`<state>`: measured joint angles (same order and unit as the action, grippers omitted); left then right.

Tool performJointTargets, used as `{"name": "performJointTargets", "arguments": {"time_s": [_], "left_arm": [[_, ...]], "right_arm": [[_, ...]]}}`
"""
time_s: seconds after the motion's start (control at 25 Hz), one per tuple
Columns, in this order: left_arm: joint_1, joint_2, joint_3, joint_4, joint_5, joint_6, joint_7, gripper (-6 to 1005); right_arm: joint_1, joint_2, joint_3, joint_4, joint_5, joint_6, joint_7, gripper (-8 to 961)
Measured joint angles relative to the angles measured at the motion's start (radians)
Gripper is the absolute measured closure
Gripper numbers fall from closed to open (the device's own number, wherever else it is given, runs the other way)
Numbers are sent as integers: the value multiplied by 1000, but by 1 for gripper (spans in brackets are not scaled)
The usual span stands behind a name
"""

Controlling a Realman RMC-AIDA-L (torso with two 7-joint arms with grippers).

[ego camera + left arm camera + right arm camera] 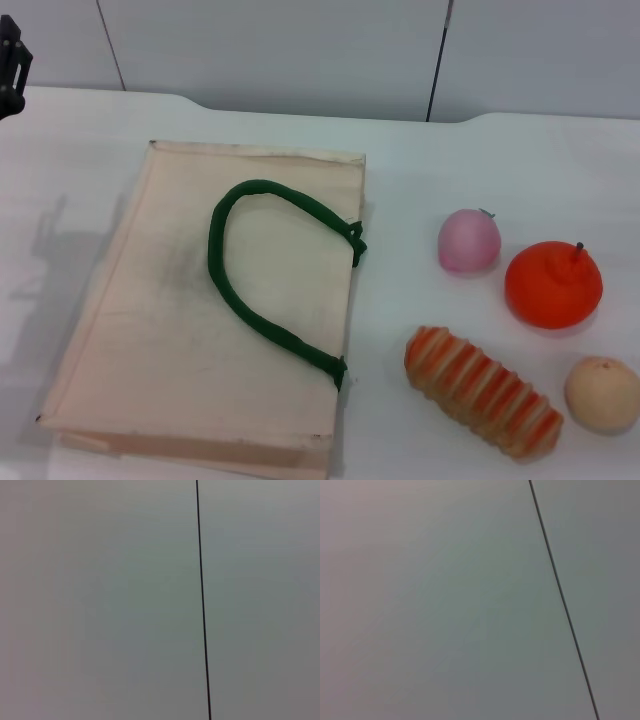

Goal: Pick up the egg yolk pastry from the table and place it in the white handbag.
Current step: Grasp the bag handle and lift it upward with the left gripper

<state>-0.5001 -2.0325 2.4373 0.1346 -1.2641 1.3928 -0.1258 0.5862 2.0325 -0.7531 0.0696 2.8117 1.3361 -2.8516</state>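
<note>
The egg yolk pastry (pixel 602 393), a small pale tan ball, lies on the white table at the near right edge of the head view. The white handbag (pixel 150 330), a flat cream cloth tote with a dark green rope handle (pixel 262 283), lies flat at the left centre. A dark part of my left arm (pixel 12 62) shows at the far upper left, well away from the bag. My right gripper is out of view. Both wrist views show only a plain grey panel with a dark seam.
A pink round fruit (pixel 469 241) and an orange fruit (pixel 553 284) lie to the right of the bag. A long orange-and-cream striped bread (pixel 482 391) lies just left of the pastry. The table's far edge meets a grey wall (pixel 300 50).
</note>
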Motion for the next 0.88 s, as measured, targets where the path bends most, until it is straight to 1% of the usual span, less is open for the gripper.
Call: {"name": "performJointTargets", "arguments": {"time_s": [0.6, 0.72, 0.88], "left_arm": [[2, 0, 3, -1, 1, -2, -8, 260], [3, 0, 6, -3, 10, -8, -53, 260], [3, 7, 10, -26, 72, -10, -173, 261]], "right_arm": [[0, 0, 0, 0, 2, 1, 1, 71], [-2, 0, -6, -1, -5, 2, 34, 72], [-16, -9, -35, -21, -40, -1, 118, 72]]}}
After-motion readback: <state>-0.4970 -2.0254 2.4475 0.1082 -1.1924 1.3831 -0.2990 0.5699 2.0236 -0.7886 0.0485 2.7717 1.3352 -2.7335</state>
